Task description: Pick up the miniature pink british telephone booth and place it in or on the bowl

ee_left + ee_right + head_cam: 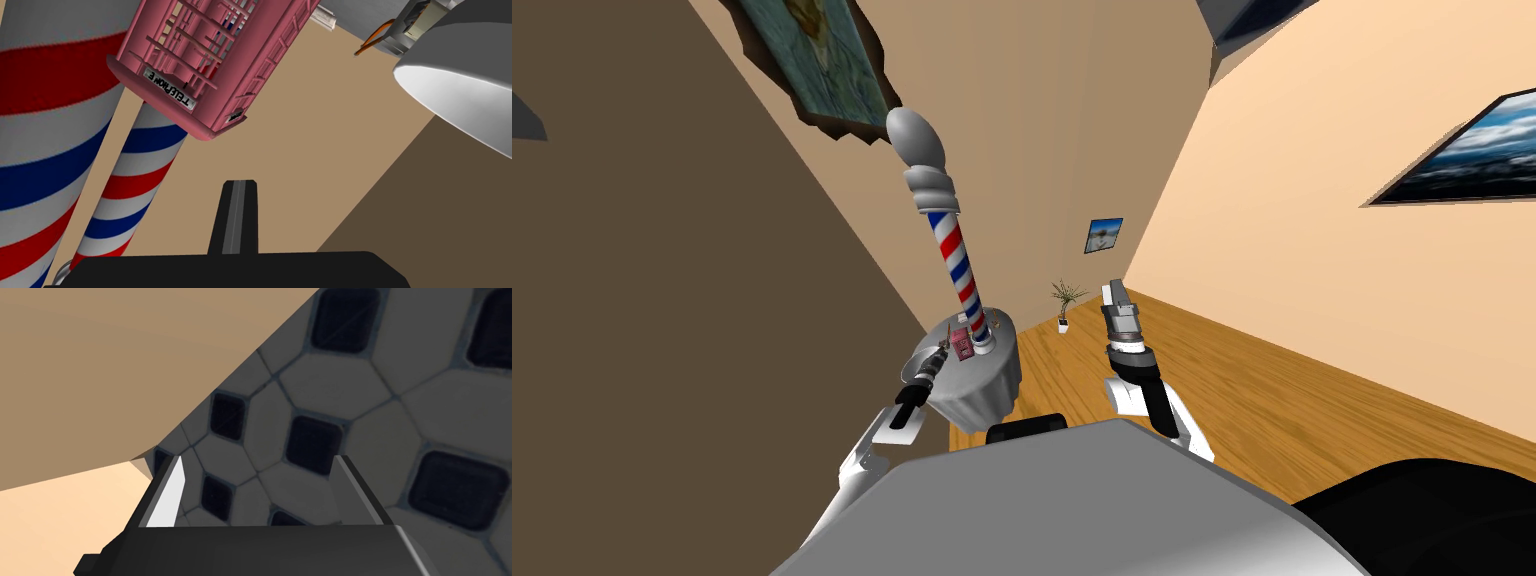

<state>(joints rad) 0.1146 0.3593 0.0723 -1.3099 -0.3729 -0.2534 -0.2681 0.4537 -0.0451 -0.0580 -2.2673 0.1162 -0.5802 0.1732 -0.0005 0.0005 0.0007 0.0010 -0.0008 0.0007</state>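
Observation:
The small pink telephone booth stands on a round grey table, right at the foot of a red, white and blue striped pole. My left gripper reaches over the table's near left edge beside the booth. In the left wrist view its fingers are shut together with nothing between them, and the booth lies a short way beyond the tips, untouched. A grey bowl-like shape with a white inside sits off to one side of the booth. My right gripper is raised to the right of the table, open and empty.
The striped pole rises close by the booth and ends in a grey knob. A brown wall stands just behind the table. A small grey object with orange wires lies past the booth. A potted plant stands in the far corner on a wooden floor.

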